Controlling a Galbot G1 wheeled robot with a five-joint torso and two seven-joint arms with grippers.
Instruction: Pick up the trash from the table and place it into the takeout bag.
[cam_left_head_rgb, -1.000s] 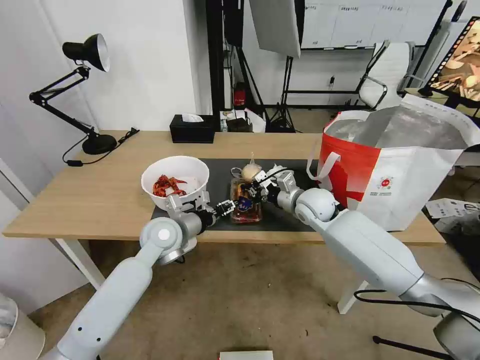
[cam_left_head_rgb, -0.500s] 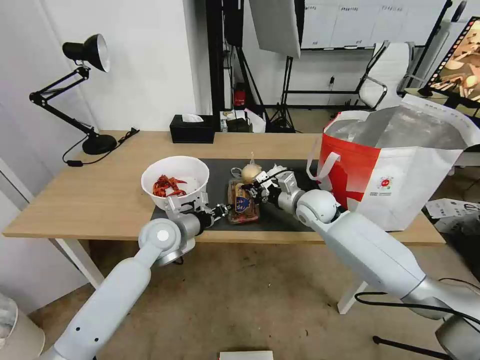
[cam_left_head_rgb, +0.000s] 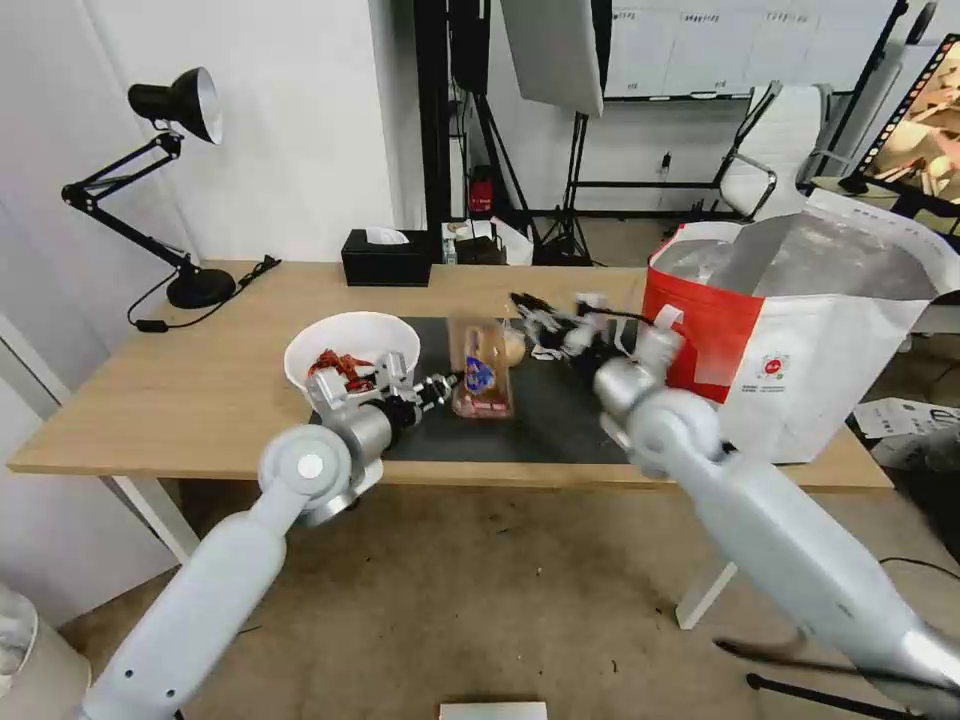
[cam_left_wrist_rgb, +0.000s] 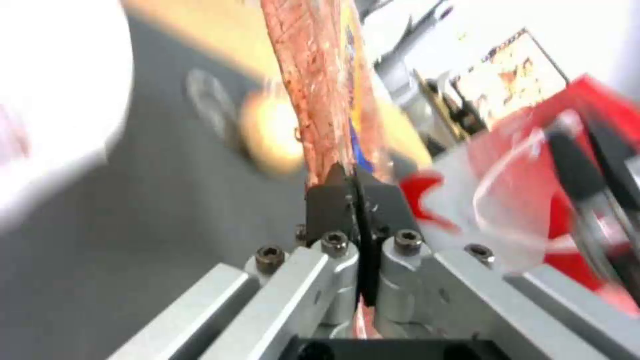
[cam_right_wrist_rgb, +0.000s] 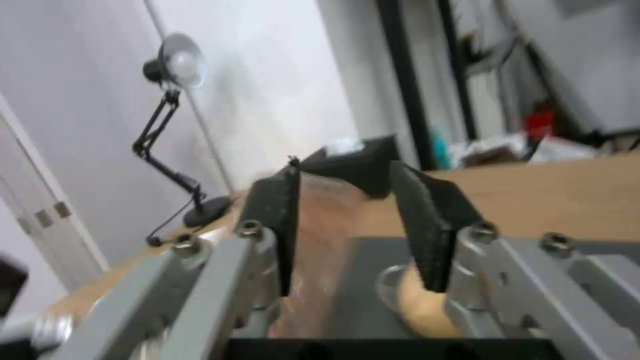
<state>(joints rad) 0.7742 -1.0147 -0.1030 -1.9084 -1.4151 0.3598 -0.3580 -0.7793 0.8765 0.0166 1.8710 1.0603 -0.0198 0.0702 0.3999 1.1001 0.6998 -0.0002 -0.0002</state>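
My left gripper is shut on the near edge of the clear clamshell tray, which has red smears and stands tilted up above the dark mat. In the left wrist view the fingers pinch the tray. Behind the tray on the mat lies the knotted bag with the beige ball. Beside my left wrist stands the white bowl with red scraps. My right gripper hovers open above the mat, between the tray and the takeout bag.
A black tissue box sits at the table's far edge, and a black desk lamp stands at the far left. The takeout bag stands open at the table's right end. Studio stands and a chair are behind the table.
My left gripper has tipped the tray up off the mat. The right gripper has let go of the tray, opened, and pulled up and back towards the takeout bag.
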